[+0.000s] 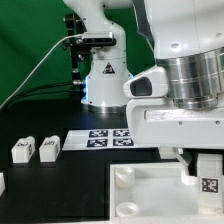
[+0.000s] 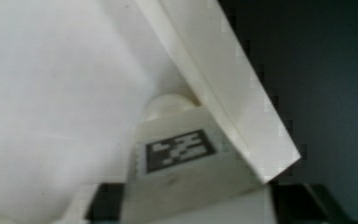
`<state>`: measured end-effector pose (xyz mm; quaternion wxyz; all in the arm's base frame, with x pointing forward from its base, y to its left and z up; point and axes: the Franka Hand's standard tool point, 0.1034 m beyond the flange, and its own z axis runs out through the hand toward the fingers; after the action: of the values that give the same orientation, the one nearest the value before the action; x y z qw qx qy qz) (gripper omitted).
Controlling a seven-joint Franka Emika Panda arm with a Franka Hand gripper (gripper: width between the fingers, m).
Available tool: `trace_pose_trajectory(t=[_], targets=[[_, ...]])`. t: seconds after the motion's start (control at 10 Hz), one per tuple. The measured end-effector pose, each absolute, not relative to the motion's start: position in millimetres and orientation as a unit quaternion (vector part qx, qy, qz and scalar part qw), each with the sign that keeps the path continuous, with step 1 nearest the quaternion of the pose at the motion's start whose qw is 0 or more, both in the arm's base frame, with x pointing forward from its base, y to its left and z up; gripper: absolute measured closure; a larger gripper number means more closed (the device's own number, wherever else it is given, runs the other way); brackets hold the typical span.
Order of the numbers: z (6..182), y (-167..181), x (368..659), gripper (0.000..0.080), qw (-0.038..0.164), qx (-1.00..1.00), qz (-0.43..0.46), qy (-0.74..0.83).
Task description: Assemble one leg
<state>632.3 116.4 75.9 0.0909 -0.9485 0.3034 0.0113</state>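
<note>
My gripper is closing on a leg, a chunky white block with a black-and-white tag, that stands on the large white panel near the exterior view's right edge. In the wrist view the leg fills the gap between my two dark fingers, and its rounded far end meets the panel beside the panel's raised edge. My gripper closes on the leg's near end. Two more legs stand on the black table at the exterior view's left.
The marker board lies flat behind the panel. The arm's white base stands at the back with cables running off to the exterior view's left. Another white part shows at the left edge.
</note>
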Motion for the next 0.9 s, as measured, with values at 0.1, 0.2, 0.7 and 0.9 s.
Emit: trace_pose_trajectory(t=[0.1,0.2,0.7,0.9], targets=[[75.8,115.8,632.4,0.0504,0.091,-0.931,0.016,0.353],[75.9,115.5,632.7,0.0504,0.091,-0.91,0.021,0.404],[73.6,110.4,631.1,0.0504,0.122,-0.693,0.046,0.709],[73.0,117.1,629.9,0.0504,0.121,-0.628,0.054,0.767]])
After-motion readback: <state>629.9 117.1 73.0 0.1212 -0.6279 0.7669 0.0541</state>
